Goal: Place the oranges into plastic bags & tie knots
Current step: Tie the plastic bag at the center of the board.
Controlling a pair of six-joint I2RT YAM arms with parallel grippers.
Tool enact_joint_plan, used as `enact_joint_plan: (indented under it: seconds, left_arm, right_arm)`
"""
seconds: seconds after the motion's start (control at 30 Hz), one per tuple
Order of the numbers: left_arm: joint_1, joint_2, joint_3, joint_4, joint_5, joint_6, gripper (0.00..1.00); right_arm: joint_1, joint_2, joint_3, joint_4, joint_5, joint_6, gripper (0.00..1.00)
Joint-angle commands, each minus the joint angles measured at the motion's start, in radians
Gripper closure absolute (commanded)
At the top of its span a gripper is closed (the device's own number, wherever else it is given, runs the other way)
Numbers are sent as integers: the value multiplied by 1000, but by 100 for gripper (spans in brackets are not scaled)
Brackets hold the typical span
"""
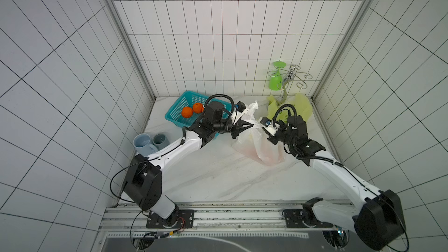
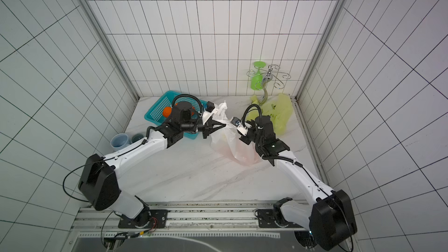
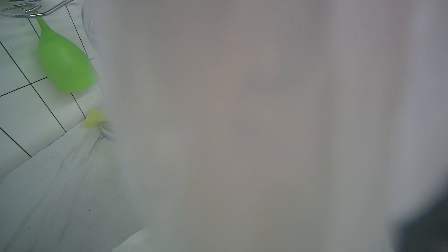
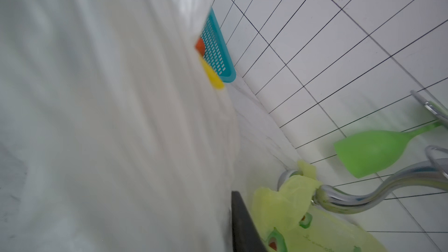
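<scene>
The white plastic bag point(image 1: 259, 151) point(image 2: 232, 151) stands mid-table, and an orange tint shows through its lower part. My left gripper point(image 1: 252, 124) point(image 2: 224, 124) is shut on the bag's stretched top edge. The bag's film point(image 3: 266, 117) fills the left wrist view. My right gripper point(image 1: 263, 127) is at the same top edge from the other side. Only one dark finger point(image 4: 242, 226) shows beside the white film point(image 4: 121, 117). At least three oranges point(image 1: 187, 112) point(image 1: 198, 107) lie in the teal basket point(image 1: 175, 109). The yellow-green bag point(image 1: 300, 110) point(image 2: 281, 115) lies at the back right. The knots are out of view.
Two grey-blue mugs point(image 1: 143, 143) stand by the left wall. A chrome rack point(image 1: 291, 76) at the back right holds a hanging green glass point(image 1: 276, 82) point(image 3: 65, 64) point(image 4: 371, 151). Its base sits partly under the yellow-green bag. Tiled walls close three sides.
</scene>
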Motion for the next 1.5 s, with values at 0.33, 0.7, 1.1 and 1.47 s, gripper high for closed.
enact_joint_plan:
  seconds: [0.33, 0.7, 1.1, 1.47]
  left_arm:
    - [-5, 46, 5, 5, 71, -46, 100]
    - [18, 52, 26, -10, 19, -55, 93]
    - [18, 61, 36, 31, -3, -53, 61]
    - [88, -19, 33, -116, 43, 98, 20]
  right_arm:
    - [2, 67, 112, 145, -77, 182, 63]
    - [11, 65, 56, 276, 228, 302, 100]
    - [13, 52, 41, 237, 116, 318, 100]
    - [-3, 34, 33, 221, 41, 318, 100]
